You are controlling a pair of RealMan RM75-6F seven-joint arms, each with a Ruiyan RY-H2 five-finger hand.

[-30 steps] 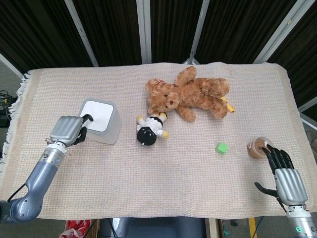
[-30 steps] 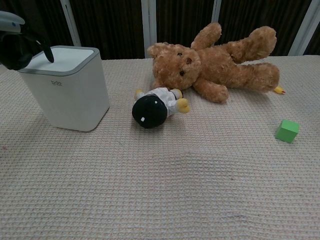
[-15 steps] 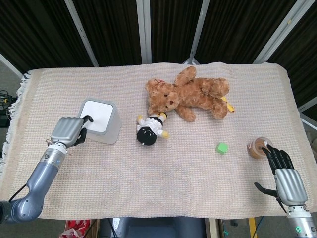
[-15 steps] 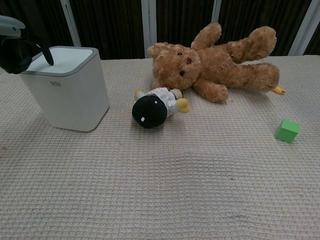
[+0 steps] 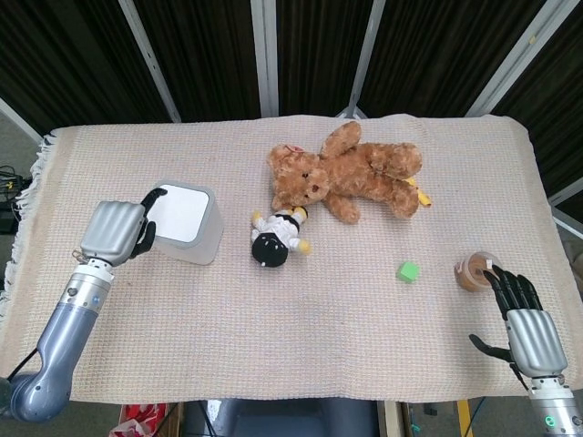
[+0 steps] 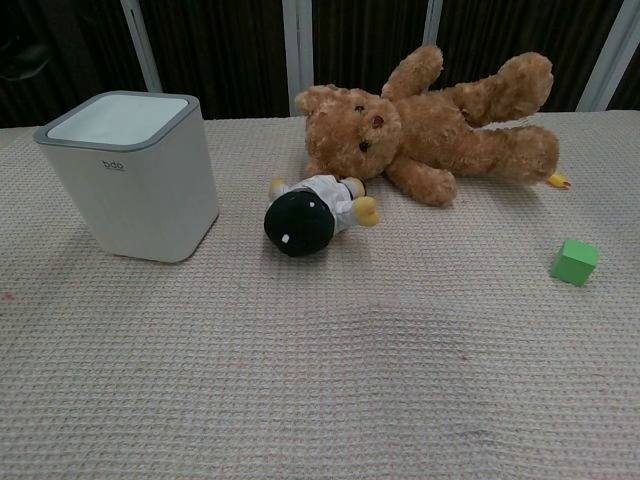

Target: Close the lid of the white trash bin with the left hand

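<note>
Nearby, doll [image 6: 305, 213] beside teddy bear [image 6: 430, 130]

Both views are bright, evenly lit and sharp. Light falls from above, leaving only soft, short shadows under the teddy bear [image 6: 430, 125] and bin [image 6: 130, 175]. The backdrop stays dark.

Left hand [image 5: 114, 229] fingers visible beside its back, bin [image 5: 187, 221] contact unclear; right hand [image 5: 528, 332] wrist cut off by bottom edge

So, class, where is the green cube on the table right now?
In the head view the green cube lies on the right half of the cloth, between the small black-headed doll and the brown round object, below the teddy bear.
</note>
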